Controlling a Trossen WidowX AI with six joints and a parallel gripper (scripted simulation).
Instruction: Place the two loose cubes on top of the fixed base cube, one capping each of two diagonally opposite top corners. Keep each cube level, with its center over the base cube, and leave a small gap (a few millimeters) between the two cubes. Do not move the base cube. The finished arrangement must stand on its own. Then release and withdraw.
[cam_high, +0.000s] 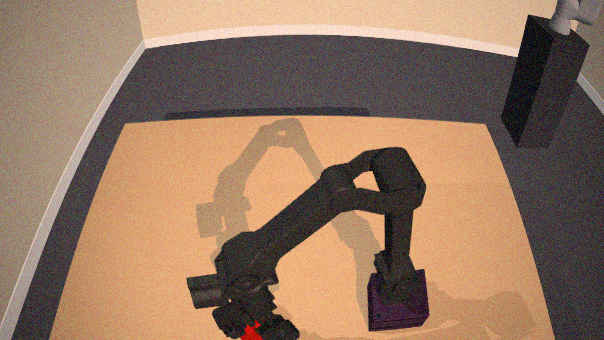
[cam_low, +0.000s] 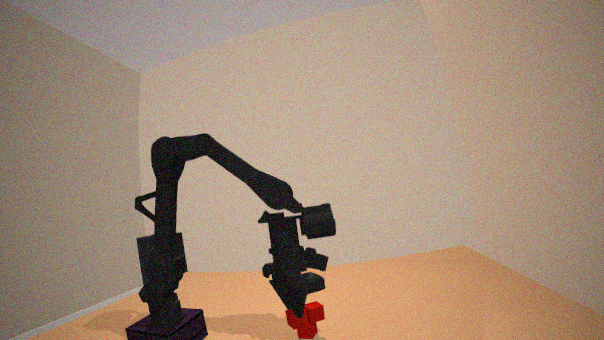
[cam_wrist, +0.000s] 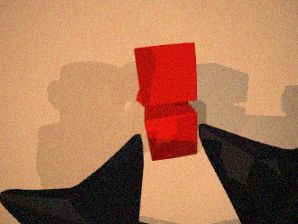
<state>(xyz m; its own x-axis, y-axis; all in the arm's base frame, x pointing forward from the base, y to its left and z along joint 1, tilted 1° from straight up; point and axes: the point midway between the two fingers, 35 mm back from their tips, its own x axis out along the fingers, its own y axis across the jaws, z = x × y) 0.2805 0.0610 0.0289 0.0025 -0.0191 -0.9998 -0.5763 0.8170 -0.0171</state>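
My gripper (cam_high: 256, 325) (cam_low: 299, 311) (cam_wrist: 170, 135) points down with its fingers on either side of the near loose red cube (cam_low: 292, 318) (cam_wrist: 172, 131). It is open, with a thin gap beside the cube on each side in the wrist view. The other loose red cube (cam_low: 315, 311) (cam_wrist: 167, 72) sits farther out, beyond the fingertips. The red base cube (cam_low: 307, 330) shows below both in the exterior view; both appear to rest on it. Both look level. The narrow space between them is dark, and its exact width cannot be told. In the top view the fingers mostly hide the red cubes.
The arm's dark purple base block (cam_high: 398, 305) (cam_low: 167, 325) stands on the wooden table (cam_high: 150, 175) (cam_low: 425, 290). The arm arches over the table from it. A black pedestal (cam_high: 542, 85) stands on the floor beyond the table at the back right. Arm shadows fall around the cubes.
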